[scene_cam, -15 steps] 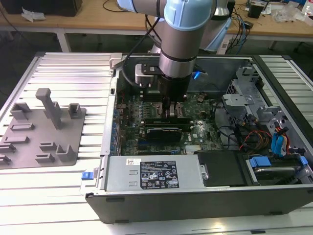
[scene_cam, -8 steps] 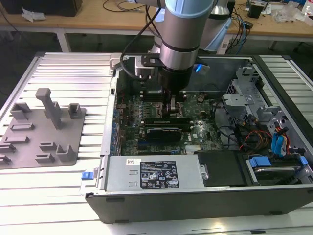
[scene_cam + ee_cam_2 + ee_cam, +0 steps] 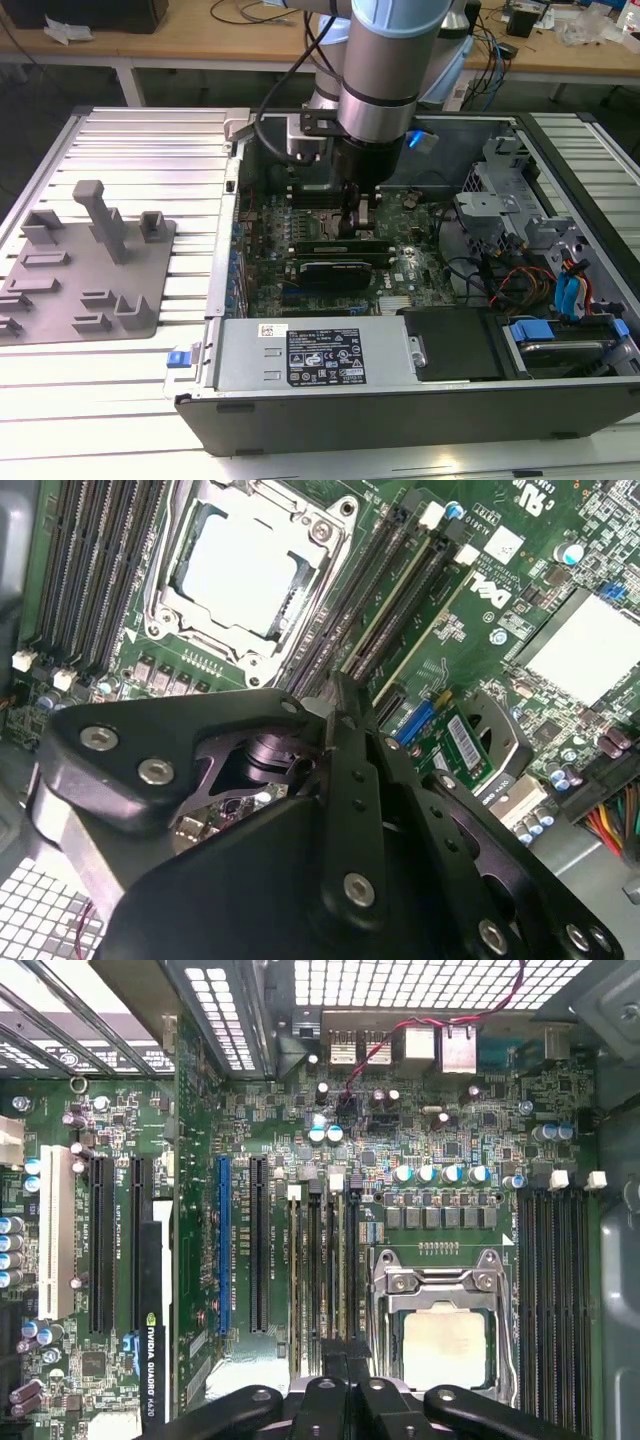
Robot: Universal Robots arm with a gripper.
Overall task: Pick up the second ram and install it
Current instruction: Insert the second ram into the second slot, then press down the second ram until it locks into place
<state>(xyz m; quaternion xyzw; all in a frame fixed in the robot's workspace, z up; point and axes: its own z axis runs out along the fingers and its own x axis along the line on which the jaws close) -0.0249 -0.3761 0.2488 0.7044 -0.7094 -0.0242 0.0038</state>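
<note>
**Gripper down among the memory slots beside the processor socket**

The exterior view takes in the whole open computer case (image 3: 400, 400) lying on a ribbed metal table (image 3: 150, 140), with a grey parts holder (image 3: 85, 265) on the view's left and a wooden bench (image 3: 200, 45) behind. The arm (image 3: 385, 70) comes straight down into the case, and the gripper (image 3: 358, 215) sits low over the green motherboard (image 3: 270, 235), just behind a black expansion card (image 3: 335, 270).

Both wrist views look closely at the board. The first wrist view shows the processor socket (image 3: 440, 1330) with black memory slots (image 3: 330, 1270) just beside it on one side and another bank (image 3: 555, 1290) on the other, plus the rear ports (image 3: 400, 1048).

In the second wrist view the black fingers (image 3: 345, 780) are pressed together on a thin edge, apparently the second ram (image 3: 420, 605), a green stick standing in the slots next to the socket (image 3: 245, 570). Whether the jaws truly grip it I cannot tell.
</note>
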